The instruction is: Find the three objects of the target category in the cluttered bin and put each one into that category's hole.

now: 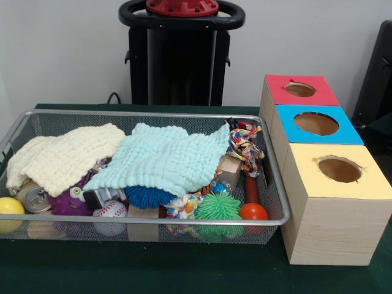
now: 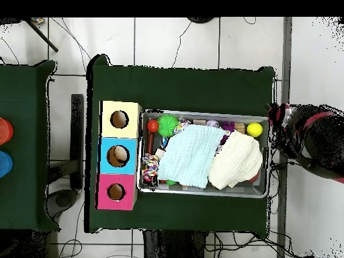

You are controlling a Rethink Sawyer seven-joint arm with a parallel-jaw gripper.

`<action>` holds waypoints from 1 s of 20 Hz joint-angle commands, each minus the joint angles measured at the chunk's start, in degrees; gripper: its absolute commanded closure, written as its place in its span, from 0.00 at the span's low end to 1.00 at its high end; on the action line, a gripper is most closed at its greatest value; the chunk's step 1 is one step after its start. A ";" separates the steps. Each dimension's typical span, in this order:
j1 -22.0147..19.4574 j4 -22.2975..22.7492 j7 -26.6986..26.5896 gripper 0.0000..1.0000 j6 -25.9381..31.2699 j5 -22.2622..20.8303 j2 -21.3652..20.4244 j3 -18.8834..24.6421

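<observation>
Judging by the overhead view, something pale lies inside the blue box's hole, perhaps one object delivered. The wire bin is full under two cloths. The gripper hangs beside the bin; whether it is spread or closed, I cannot tell.

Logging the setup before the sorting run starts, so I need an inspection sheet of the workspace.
Surface: dark green table cover, bare in front of the bin.
Job's things: wire mesh bin; three wooden boxes with holes, topped red, blue and yellow; something pale shows in the blue hole from overhead.
Clutter: light blue cloth and cream cloth cover most of it; green spiky ball, baseball, yellow ball, drink can at the front.
Gripper: nothing seen.
Cables: thin wires on the tiled floor.
Surroundings: black pedestal; second green table.
</observation>
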 commanded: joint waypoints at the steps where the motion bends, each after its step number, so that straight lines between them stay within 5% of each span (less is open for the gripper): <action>1: 0.63 7.06 -0.77 0.00 6.30 0.94 -0.29 1.28; 20: 2.58 13.00 -2.78 0.00 2.70 0.27 -2.77 4.00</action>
